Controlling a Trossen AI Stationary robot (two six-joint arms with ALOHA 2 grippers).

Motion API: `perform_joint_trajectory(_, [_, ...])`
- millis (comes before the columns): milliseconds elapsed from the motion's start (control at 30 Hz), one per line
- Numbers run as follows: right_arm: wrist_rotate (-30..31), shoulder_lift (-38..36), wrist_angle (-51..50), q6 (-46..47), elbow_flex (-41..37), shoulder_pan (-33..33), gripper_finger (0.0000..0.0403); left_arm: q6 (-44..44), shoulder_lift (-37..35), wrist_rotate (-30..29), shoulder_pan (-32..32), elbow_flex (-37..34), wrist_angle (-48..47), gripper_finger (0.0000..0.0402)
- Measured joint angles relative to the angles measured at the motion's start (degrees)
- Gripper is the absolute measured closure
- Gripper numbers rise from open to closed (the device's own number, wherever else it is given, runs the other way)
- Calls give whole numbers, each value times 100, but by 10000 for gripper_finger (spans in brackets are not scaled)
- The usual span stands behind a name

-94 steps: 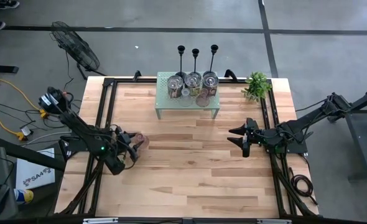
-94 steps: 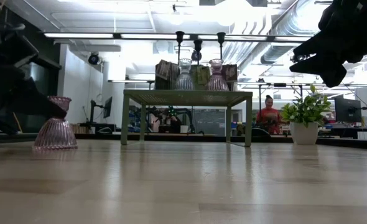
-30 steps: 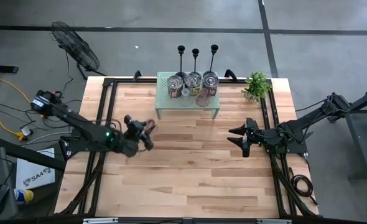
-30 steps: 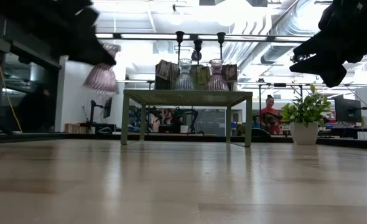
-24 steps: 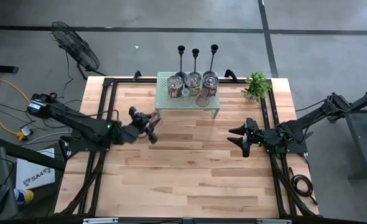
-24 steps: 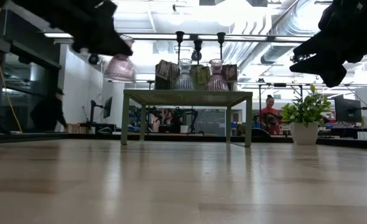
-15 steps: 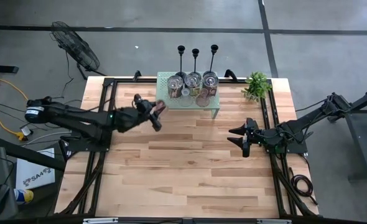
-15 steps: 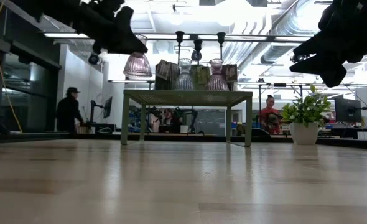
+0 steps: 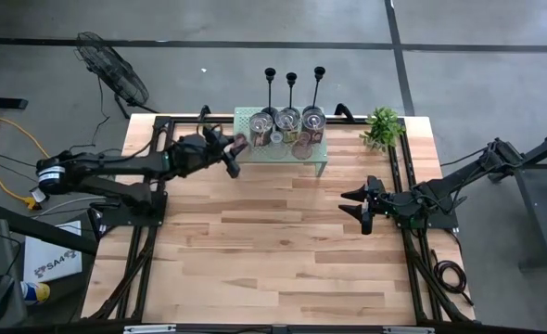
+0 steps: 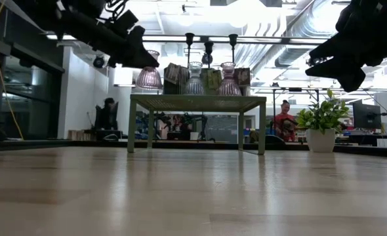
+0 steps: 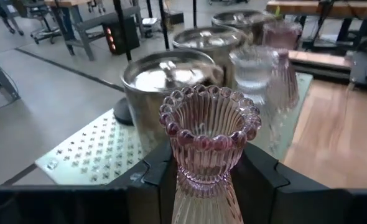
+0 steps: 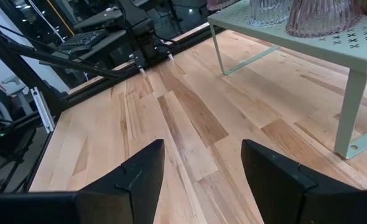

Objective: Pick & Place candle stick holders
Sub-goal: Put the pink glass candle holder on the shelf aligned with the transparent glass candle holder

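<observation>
My left gripper (image 9: 233,150) is shut on a pink ribbed glass holder (image 11: 209,134) with a beaded rim, over the left end of the pale green perforated shelf (image 9: 255,160). The holder also shows in the low view (image 10: 149,77), just above the shelf top. On the shelf stand silvery jars (image 9: 288,119) and small pink and clear glass holders (image 9: 301,148). Three black candlesticks (image 9: 292,85) stand behind it. My right gripper (image 9: 362,206) is open and empty at the table's right side. My left gripper pinches the pink holder's narrow waist (image 11: 203,183), just below the flared beaded cup, between its two fingers (image 11: 162,177). The fingers come from the table's left, slanting a little downward. The holder stands upright in the hold, its wide base (image 10: 149,84) clear of the shelf.
A small leafy plant (image 9: 382,127) in a white pot stands at the table's far right corner. Black frame rails (image 9: 153,186) run along the table's left and right sides. People (image 10: 285,118) show in the room beyond. Bare wood lies in front of the shelf.
My left gripper has carried the pink holder toward the table's far edge and to the right, from the left-middle of the table to the shelf's left end. The holder has stayed upright and lifted clear. My right arm has kept still.
</observation>
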State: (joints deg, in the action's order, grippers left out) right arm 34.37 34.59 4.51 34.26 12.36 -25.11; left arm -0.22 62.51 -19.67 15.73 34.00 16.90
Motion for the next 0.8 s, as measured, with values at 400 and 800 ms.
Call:
perform_joint_trajectory(400, [0,0,0,-2,0,-1,197,-3,586,730,391,3,506,284])
perform_joint_trajectory(800, [0,0,0,-2,0,-1,197,-3,723,552,388,4,742,284])
